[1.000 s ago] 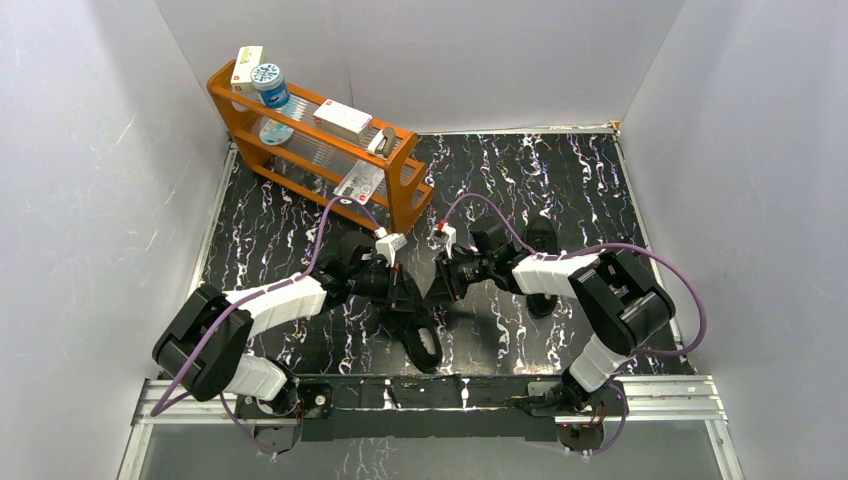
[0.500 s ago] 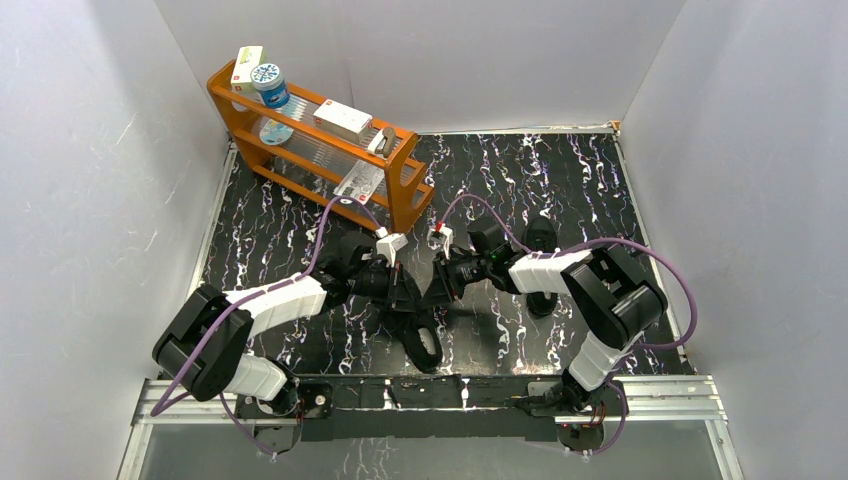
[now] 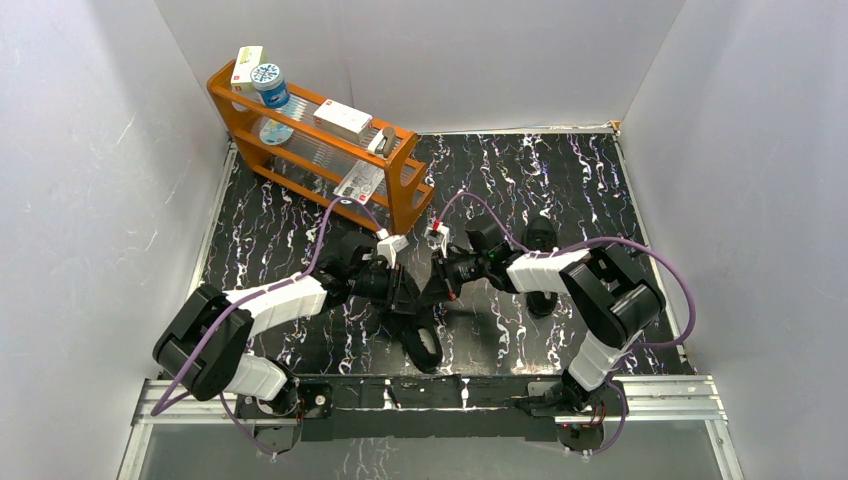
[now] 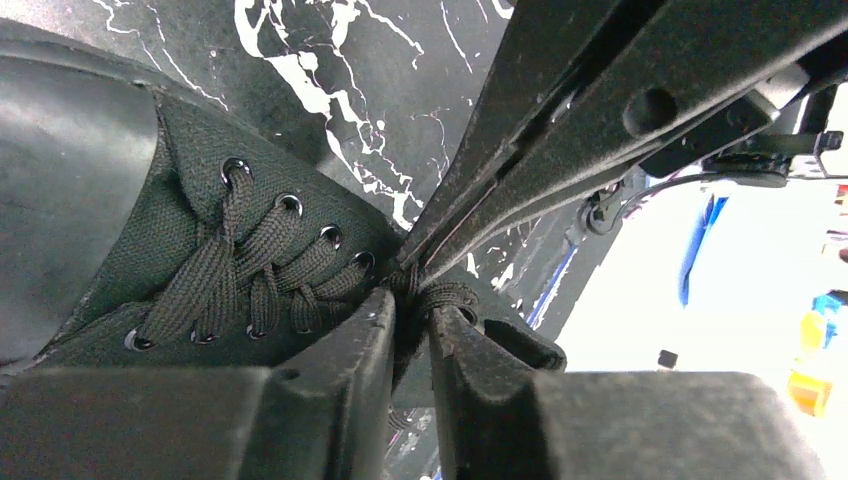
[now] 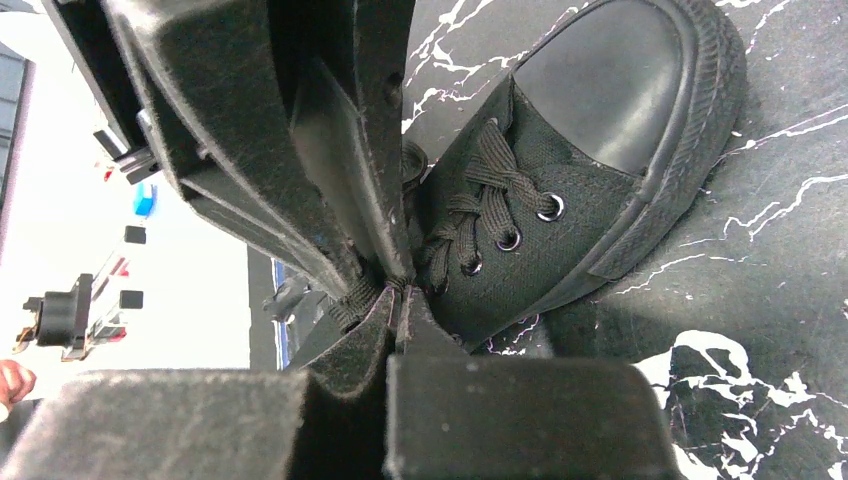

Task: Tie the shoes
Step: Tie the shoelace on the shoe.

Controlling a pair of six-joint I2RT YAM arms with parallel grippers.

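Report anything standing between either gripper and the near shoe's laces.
Nothing visible does. The left gripper and right gripper meet tip to tip at the laces by the shoe opening, each with lace between its fingers.

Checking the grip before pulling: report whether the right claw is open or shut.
Shut: the right wrist view shows the right claw with no gap at its tips, pinching the black lace of the sneaker.
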